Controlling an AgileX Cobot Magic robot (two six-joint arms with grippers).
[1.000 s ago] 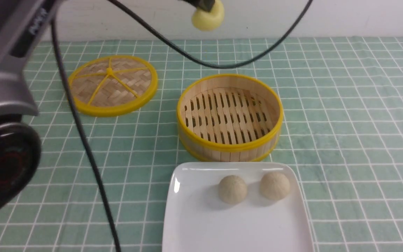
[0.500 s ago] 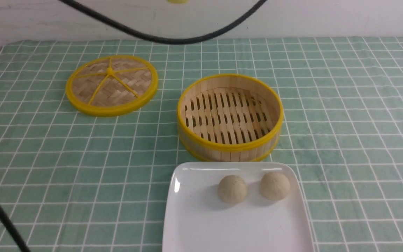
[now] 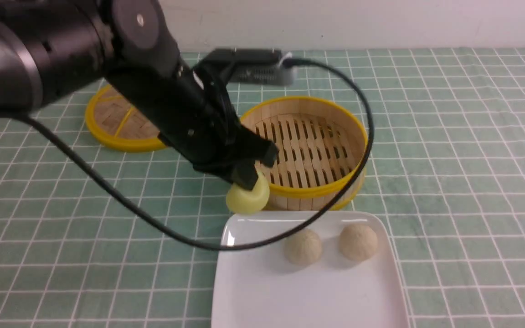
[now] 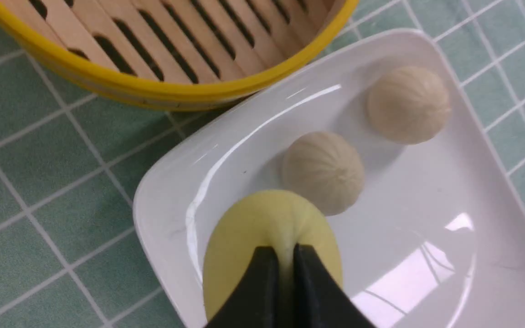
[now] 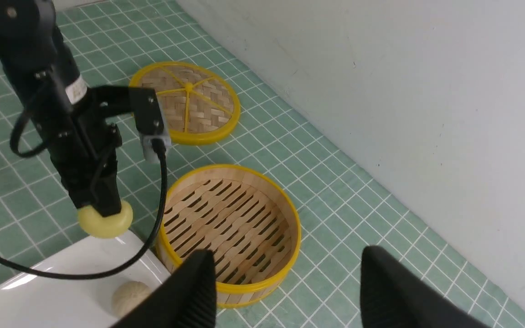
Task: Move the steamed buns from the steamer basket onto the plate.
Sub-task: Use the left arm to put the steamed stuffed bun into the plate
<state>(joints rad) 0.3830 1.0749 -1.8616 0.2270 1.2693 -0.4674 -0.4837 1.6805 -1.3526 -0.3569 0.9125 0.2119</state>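
My left gripper [image 3: 246, 177] is shut on the pale yellow steamed bun [image 3: 246, 198], pinching its top, and holds it in the air over the plate's far left corner, just in front of the steamer basket [image 3: 300, 150]. From the left wrist the yellow bun [image 4: 262, 232] hangs above the white plate [image 4: 426, 218]. Two off-white buns [image 3: 302, 247] [image 3: 358, 241] lie on the plate [image 3: 262, 291]. The basket's slatted floor is bare. My right gripper [image 5: 285, 273] is open with nothing between its fingers, high above the basket [image 5: 230, 228], out of the front view.
The flat woven lid [image 3: 116, 123] with yellow rim lies on the green checked cloth at the back left, partly behind my left arm. A black cable [image 3: 362, 150] loops from that arm across the basket and the plate's far edge. A white wall runs behind.
My left arm has swung down from above the frame's top, bringing the yellow bun to just over the plate's far left corner. The two buns on the plate have not moved.
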